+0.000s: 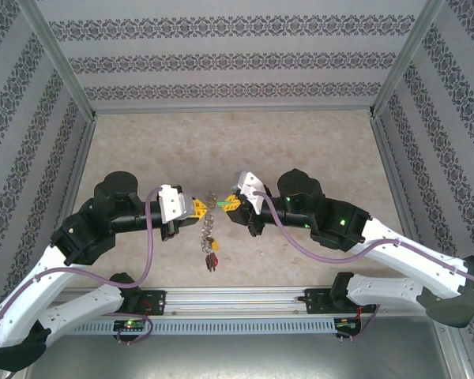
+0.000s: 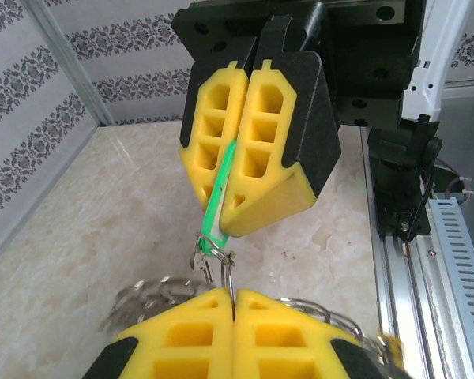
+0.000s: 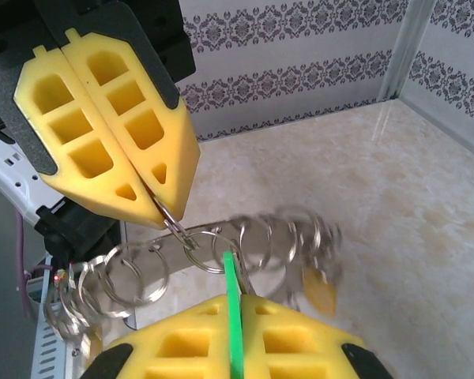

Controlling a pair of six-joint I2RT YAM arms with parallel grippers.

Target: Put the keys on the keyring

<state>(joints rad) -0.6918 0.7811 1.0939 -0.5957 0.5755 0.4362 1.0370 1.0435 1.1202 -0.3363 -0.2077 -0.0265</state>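
Keyring [image 1: 209, 233] — long axis near-far | left hand [image 1: 199, 209] grips it | right hand [image 1: 226, 204] grips green key [image 1: 215, 204] — crosswise

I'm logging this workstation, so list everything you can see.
green key tag: one, green, pinched in the right hand.
keyring: one bunch of linked rings, silvery, held by the left hand, hanging between the hands.
yellow key tag: one, yellow, among the rings, blurred.
table: one, beige marbled, underneath.
walls: three, white with grey pattern, around the table.
rail: one, silver, near edge.
left hand: one, yellow fingers, shut on a ring.
right hand: one, yellow fingers, shut on the green tag.
left arm and right arm: black and white, from the near edge.
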